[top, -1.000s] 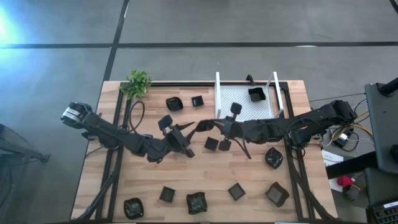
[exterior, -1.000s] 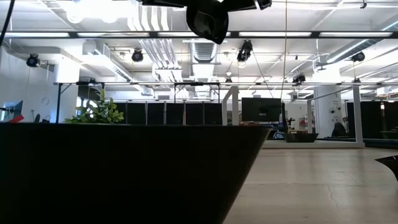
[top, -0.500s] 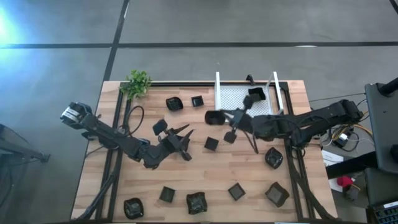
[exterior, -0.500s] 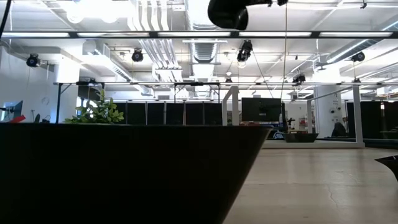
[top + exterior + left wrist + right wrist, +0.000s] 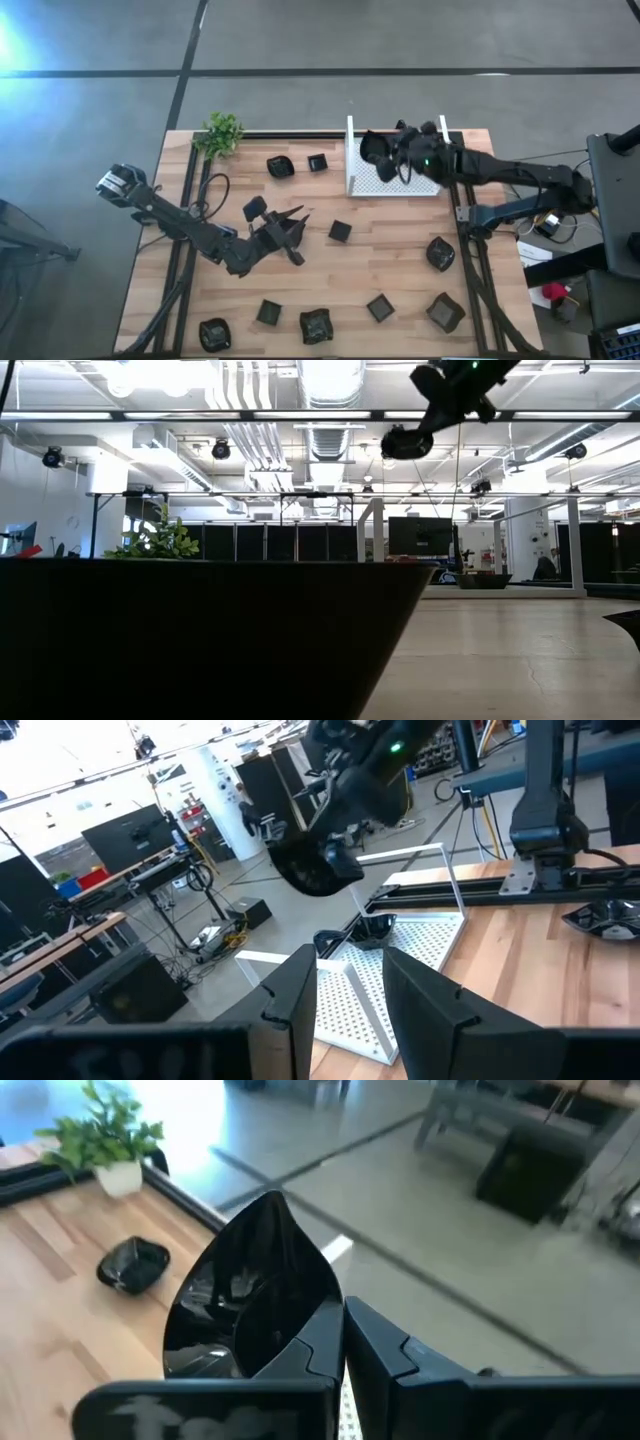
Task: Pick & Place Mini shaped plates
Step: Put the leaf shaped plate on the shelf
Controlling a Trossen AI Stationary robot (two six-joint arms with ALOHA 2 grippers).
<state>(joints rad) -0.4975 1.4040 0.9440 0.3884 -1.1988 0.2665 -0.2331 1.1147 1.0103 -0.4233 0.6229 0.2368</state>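
One black plate (image 5: 250, 1295) in right tool (image 5: 385, 160) above tray (image 5: 352, 160); left tool (image 5: 290, 235) mid-table.

Small glossy black mini shaped plates, scattered on the wooden table:
- Two lay side by side near the far edge: a rounded one (image 5: 280, 166) and a square one (image 5: 318, 162).
- One small square dish (image 5: 340, 231) sat mid-table.
- One irregular dish (image 5: 440, 254) lay at the right.
- Five were spread along the near edge, from a rounded dish (image 5: 214, 333) to a wavy square one (image 5: 445, 312).
- One leaf-shaped dish (image 5: 255, 1295) was held tilted on edge above the tray.
- One dish (image 5: 374, 927) lay inside the tray.
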